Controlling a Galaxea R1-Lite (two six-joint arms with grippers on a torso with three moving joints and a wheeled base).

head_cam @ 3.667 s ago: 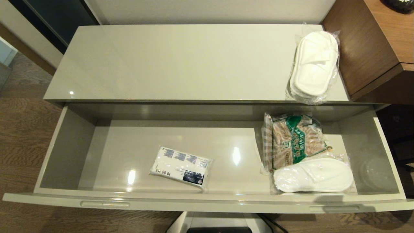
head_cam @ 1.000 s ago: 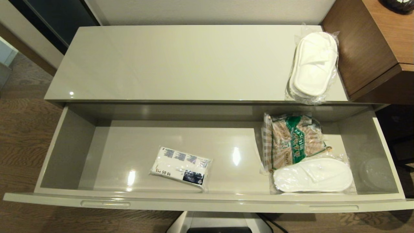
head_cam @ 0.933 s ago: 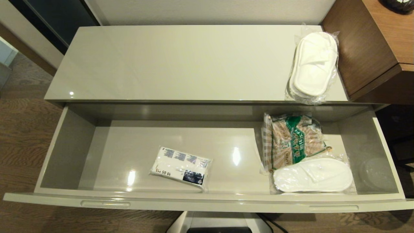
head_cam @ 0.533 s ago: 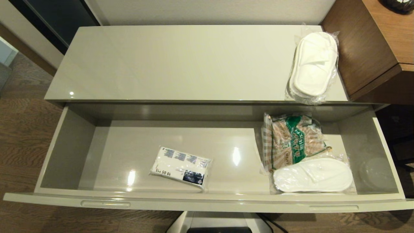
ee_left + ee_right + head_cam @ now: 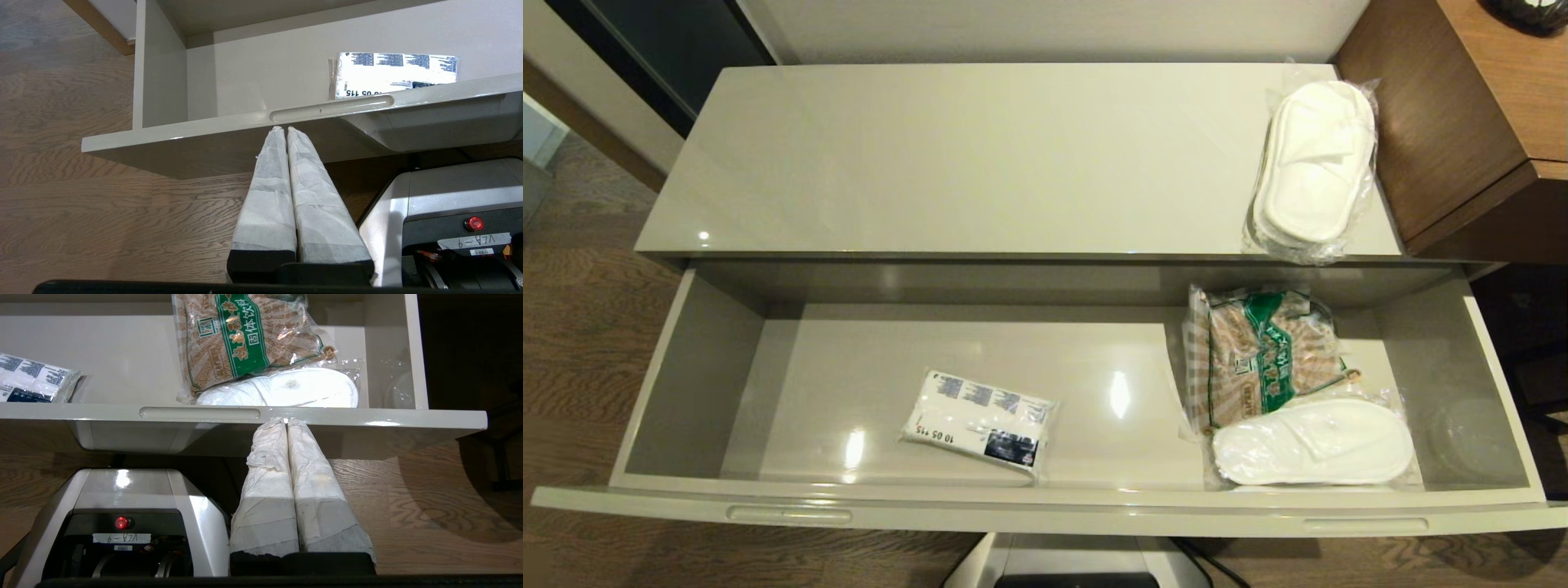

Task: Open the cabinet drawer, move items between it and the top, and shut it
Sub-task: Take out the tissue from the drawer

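I am looking down on one cabinet drawer (image 5: 1045, 510), standing pulled fully out, with two handle slots along its front rim. Counting what is lying inside: one tissue pack (image 5: 980, 420), one snack bag (image 5: 1262, 351) and one wrapped slipper packet (image 5: 1313, 443). Taking the tissue pack as my marker, the snack bag is sitting well off to its right and farther back, and the slipper packet is lying in front of that bag, overlapping its near edge and close against the drawer's front wall. The tissue pack itself is resting near the front wall, about mid-width. A second slipper packet (image 5: 1315, 163) is lying on the top (image 5: 980, 155), far beyond the tissue pack and to its right, at the end next to the brown table (image 5: 1503, 82).

My left claw (image 5: 285, 130) is hanging pressed fully together, gripping nothing, its tips just under the drawer's front rim beside the left handle slot (image 5: 331, 109). My right claw (image 5: 286, 421) is also squeezed closed and empty, its tips under the rim just beside the right handle slot (image 5: 199, 413).

The head view is showing neither claw; only the wrist views are. The right wrist view is making out the snack bag's green label, while the left wrist view is catching only the tissue pack.
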